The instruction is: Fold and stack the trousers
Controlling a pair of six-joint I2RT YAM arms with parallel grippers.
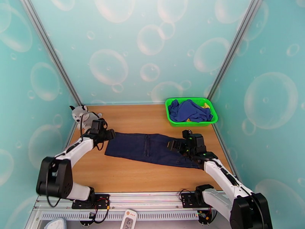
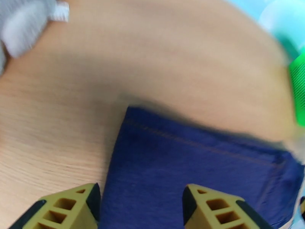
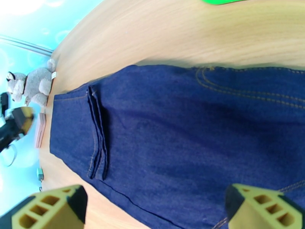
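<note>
We see the trousers [image 1: 143, 147] spread flat in a long dark strip on the table [image 1: 126, 176], near-left of the green basket [image 1: 190, 123] and apart from it. The left gripper [image 1: 110, 134] sits at the trousers' end farthest from the basket, its jaws apart over the denim edge. The right gripper [image 1: 173, 145] is over the end nearest the basket, jaws spread wide and empty.

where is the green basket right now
In the top view the green basket sits in the far right corner of the table, just beyond the trousers, holding a blue garment.
</note>
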